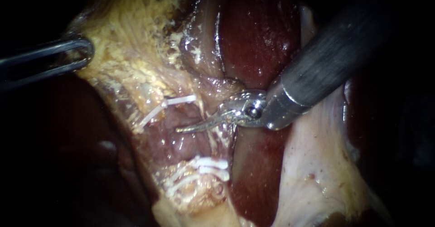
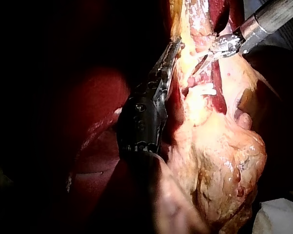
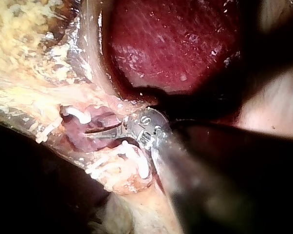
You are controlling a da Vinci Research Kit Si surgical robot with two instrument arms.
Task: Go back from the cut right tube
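Note:
My right instrument (image 1: 181, 129) comes in from the upper right, its slim curved blades lying together and holding nothing. The blades rest in the gap between an upper white clip (image 1: 179, 101) and the lower white clips (image 1: 213, 166), where the tube ends show in pinkish tissue. The right wrist view has the same blades (image 3: 90, 130) between clips (image 3: 78, 114) on either side. My left instrument (image 1: 88, 50) enters from the left, jaws shut on the yellow fatty tissue (image 1: 131, 41) and holding it taut. In the left wrist view those jaws (image 2: 173, 48) clamp the tissue's edge.
Dark red liver (image 1: 260, 32) lies behind the right instrument's shaft. Pale membranous tissue (image 1: 312, 163) spreads beneath the shaft. A bulky yellow tissue mass (image 2: 219, 161) hangs beside the left instrument. A white cloth (image 2: 278, 217) shows at that view's corner.

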